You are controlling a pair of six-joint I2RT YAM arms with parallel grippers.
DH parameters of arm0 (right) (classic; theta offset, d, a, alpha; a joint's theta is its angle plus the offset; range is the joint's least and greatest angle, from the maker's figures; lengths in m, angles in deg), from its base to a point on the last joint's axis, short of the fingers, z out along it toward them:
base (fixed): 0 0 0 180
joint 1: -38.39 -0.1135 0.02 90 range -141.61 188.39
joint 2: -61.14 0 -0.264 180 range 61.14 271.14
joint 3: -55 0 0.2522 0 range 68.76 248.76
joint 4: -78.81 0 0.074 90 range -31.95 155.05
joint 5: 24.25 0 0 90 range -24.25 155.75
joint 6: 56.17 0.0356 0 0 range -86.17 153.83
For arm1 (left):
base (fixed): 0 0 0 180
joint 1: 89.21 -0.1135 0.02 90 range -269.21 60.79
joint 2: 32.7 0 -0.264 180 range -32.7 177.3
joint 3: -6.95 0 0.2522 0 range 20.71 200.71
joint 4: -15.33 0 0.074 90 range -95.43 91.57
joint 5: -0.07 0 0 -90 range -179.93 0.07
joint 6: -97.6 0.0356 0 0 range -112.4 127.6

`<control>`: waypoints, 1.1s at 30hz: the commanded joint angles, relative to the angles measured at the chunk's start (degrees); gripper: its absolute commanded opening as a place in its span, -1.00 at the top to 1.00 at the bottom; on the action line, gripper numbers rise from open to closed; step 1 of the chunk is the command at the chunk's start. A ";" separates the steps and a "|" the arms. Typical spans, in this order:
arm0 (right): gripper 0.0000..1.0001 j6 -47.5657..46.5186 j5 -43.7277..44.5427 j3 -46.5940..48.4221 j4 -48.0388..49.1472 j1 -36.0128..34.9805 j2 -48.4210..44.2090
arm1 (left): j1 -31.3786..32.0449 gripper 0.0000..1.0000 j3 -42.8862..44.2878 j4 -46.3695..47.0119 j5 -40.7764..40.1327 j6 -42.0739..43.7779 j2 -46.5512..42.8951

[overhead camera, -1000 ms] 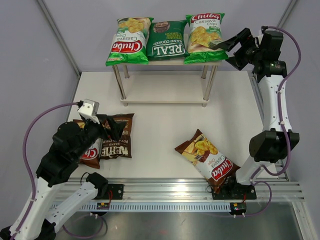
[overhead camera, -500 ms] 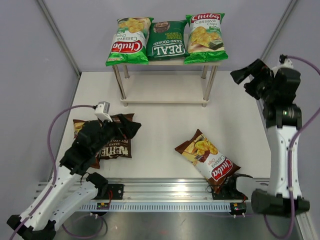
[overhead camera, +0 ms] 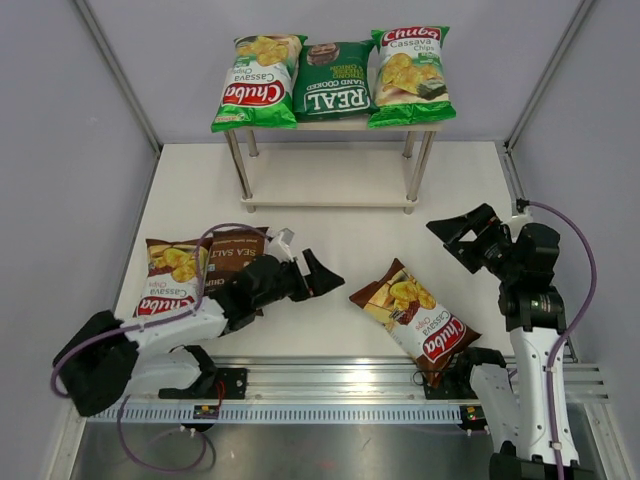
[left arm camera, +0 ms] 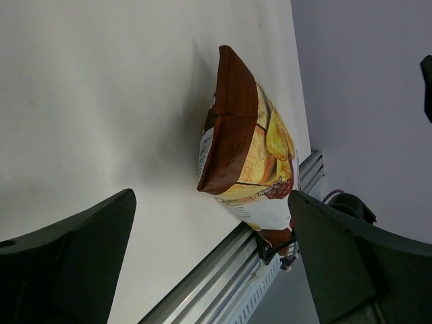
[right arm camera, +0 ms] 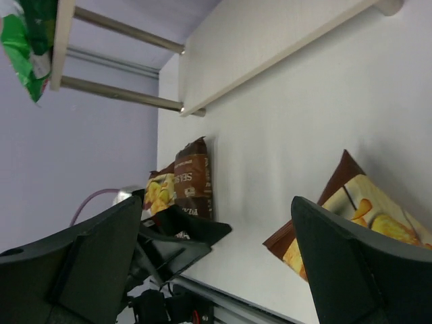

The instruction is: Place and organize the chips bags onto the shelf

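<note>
Shelf (overhead camera: 330, 190) sits at the far edge of the tabletop. Its top board has three bags in a row: left light-green Chuba bag (overhead camera: 255, 80), dark-green REAL bag (overhead camera: 335, 80), right light-green Chuba Cassava bag (overhead camera: 408, 75). One brown Chuba bag (overhead camera: 415, 320) lies at the near edge, right of middle. Second brown Chuba bag (overhead camera: 165, 280) touches the dark-brown Sea Salt bag (overhead camera: 235, 250) near the left edge. Left gripper (overhead camera: 310, 272) is low mid-table, fingers spread, empty. Right gripper (overhead camera: 468, 232) hangs by the right edge, spread wide too, holding nothing.

Light-green bags (overhead camera: 255, 82) say Chuba, dark-green bag (overhead camera: 335, 82) REAL, dark-brown bag (overhead camera: 238, 252) SEA SALT.
</note>
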 commanded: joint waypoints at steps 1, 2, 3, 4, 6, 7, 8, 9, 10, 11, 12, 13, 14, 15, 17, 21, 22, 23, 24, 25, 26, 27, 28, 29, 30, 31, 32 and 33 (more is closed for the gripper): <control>-0.99 3.01 -7.27 1.57 2.71 0.07 -4.88 | 3.32 -0.98 0.67 16.19 0.24 -4.73 6.92; -0.99 2.84 -7.27 2.18 2.09 0.07 -5.84 | 4.38 -0.98 0.76 17.51 -0.11 -5.34 10.94; -0.99 2.75 -7.62 3.32 1.65 0.07 -6.20 | 4.82 -0.98 0.84 19.70 -0.11 -6.65 12.55; -0.99 3.01 -8.14 3.85 1.30 0.07 -6.55 | 5.18 -0.98 0.85 20.94 -0.11 -7.27 14.39; -0.99 3.62 -10.51 5.26 1.21 0.07 -6.90 | 6.41 -0.98 0.93 24.97 0.33 -8.33 18.95; -0.99 4.07 -11.39 5.53 1.90 -0.02 -6.82 | 6.76 -0.98 1.02 26.56 0.50 -8.51 20.37; -0.99 4.59 -12.27 5.62 2.43 -0.02 -6.90 | 7.28 -0.98 1.37 27.88 1.55 -8.60 21.86; -0.99 5.47 -13.32 5.53 2.96 -0.02 -6.90 | 7.37 -0.98 1.98 31.81 2.52 -8.95 25.71; -0.99 6.09 -14.12 5.44 4.01 -0.02 -6.90 | 7.38 -0.98 2.42 35.94 4.79 -10.17 27.57; -0.99 6.09 -14.12 5.44 4.28 -0.02 -7.08 | 7.38 -0.98 3.04 35.98 6.12 -10.18 29.94; -0.99 6.53 -14.65 5.70 4.28 -0.02 -7.08 | 7.38 -0.98 3.65 39.29 7.26 -11.75 31.96; -0.99 6.53 -14.83 5.88 4.37 -0.02 -7.08 | 7.38 -0.98 4.88 41.06 8.14 -12.37 35.90; -0.99 6.44 -15.09 6.05 4.28 -0.02 -6.99 | 7.64 -0.98 5.32 42.56 9.28 -13.07 37.42; -0.99 6.01 -15.35 6.58 4.11 -0.10 -6.91 | 7.81 -0.98 5.94 44.14 9.73 -14.30 38.57; -0.99 5.57 -15.62 7.02 3.67 -0.54 -6.47 | 8.08 -0.98 7.52 45.82 11.13 -14.75 41.99; -0.98 5.65 -15.79 7.29 3.93 -0.90 -6.20 | 8.08 -0.97 9.81 51.34 13.42 -16.94 46.92; -0.98 5.74 -15.79 7.29 4.02 -0.98 -6.20 | 8.17 -0.92 10.51 52.23 13.95 -17.21 47.88; -0.97 5.74 -15.88 7.37 4.02 -0.98 -6.20 | 8.25 -0.83 11.47 53.20 14.65 -17.56 49.98; -0.97 5.65 -15.88 7.46 4.11 -1.07 -6.11 | 8.25 -0.76 11.83 55.99 15.09 -18.52 50.87; -0.98 5.48 -15.97 7.64 4.02 -1.16 -5.85 | 8.34 -0.65 12.09 57.67 15.18 -19.14 52.01; -0.98 5.39 -15.97 7.64 3.93 -1.16 -5.85 | 8.43 -0.55 12.27 59.43 15.71 -19.75 52.81; -0.97 5.21 -15.71 7.73 3.93 -1.25 -5.85 | 8.43 -0.39 12.27 63.71 15.80 -20.80 54.29; -0.97 5.04 -15.71 7.73 3.67 -1.33 -5.85 | 8.43 -0.26 12.10 65.67 15.97 -21.25 54.66; -0.98 4.78 -15.62 7.73 3.58 -1.34 -5.85 | 8.52 -0.12 11.75 67.69 15.80 -21.60 54.92; -0.98 4.43 -15.36 7.46 3.49 -1.34 -5.85 | 8.43 0.12 10.70 71.10 15.62 -21.52 54.49; -0.98 4.33 -15.18 7.38 3.49 -1.34 -5.94 | 8.34 0.21 9.91 72.01 15.28 -21.34 53.88; -0.97 4.25 -15.09 7.20 3.49 -1.34 -5.94 | 8.17 0.31 9.20 72.80 14.75 -20.82 53.00; -0.98 4.33 -15.09 6.68 3.67 -1.34 -6.02 | 7.99 0.48 7.54 74.11 14.83 -19.68 51.08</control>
